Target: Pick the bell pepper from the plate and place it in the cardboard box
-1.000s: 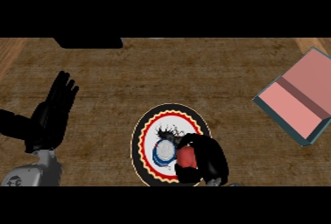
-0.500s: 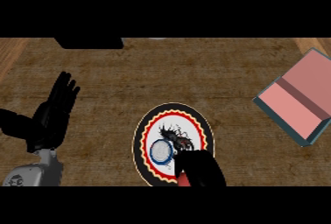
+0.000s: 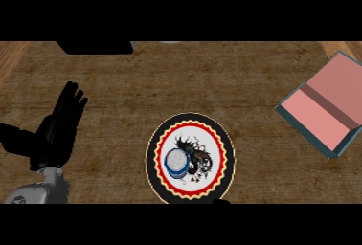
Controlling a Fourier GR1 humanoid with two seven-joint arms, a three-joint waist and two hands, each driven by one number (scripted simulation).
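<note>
The bell pepper is out of sight. The plate lies on the counter, right of the left hand, which rests with straight fingers. The right hand's state cannot be told. The box sits far right.

A brown wooden counter fills the view; a black block sits at its far edge, left of centre.
</note>
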